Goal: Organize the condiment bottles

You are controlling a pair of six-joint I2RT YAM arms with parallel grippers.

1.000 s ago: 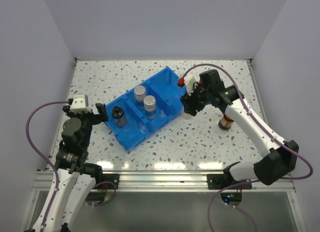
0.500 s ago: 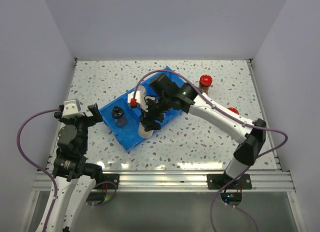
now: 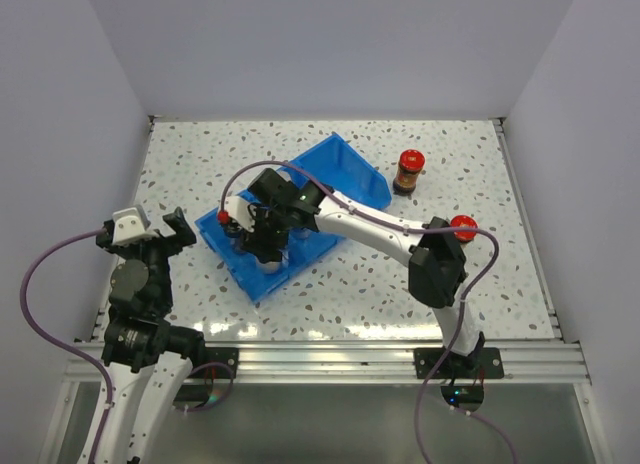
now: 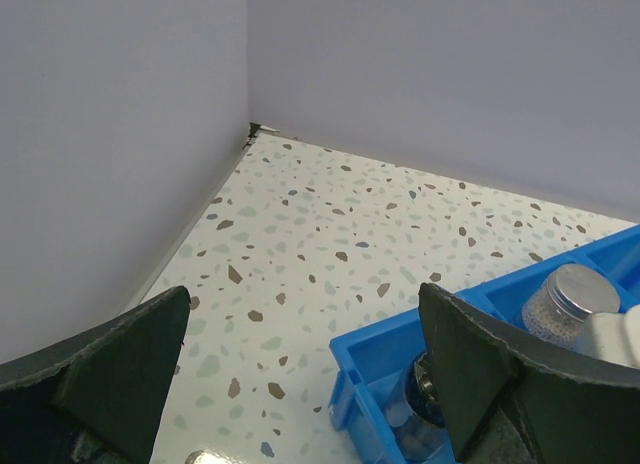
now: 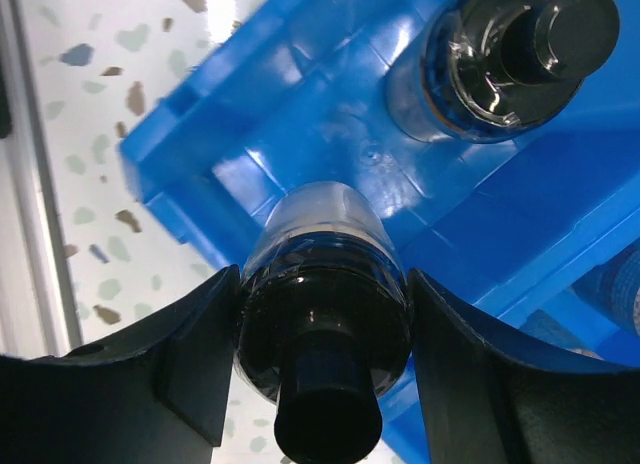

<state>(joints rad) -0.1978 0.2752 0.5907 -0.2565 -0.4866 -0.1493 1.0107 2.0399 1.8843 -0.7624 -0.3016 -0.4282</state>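
Right wrist: R gripper [image 5: 325, 356] clamps black-capped bottle [image 5: 325, 274] over blue bin [image 5: 300, 114], beside 2nd black-capped bottle [image 5: 510, 64]; L gripper [image 4: 300, 369] spread wide.

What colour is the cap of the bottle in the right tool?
Black; the cap on that bottle shows best in the right wrist view.

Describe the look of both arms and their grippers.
White links with black joints on the left arm and right arm; a purple cable loops along each. The left gripper and right gripper have dark, wedge-shaped fingers.
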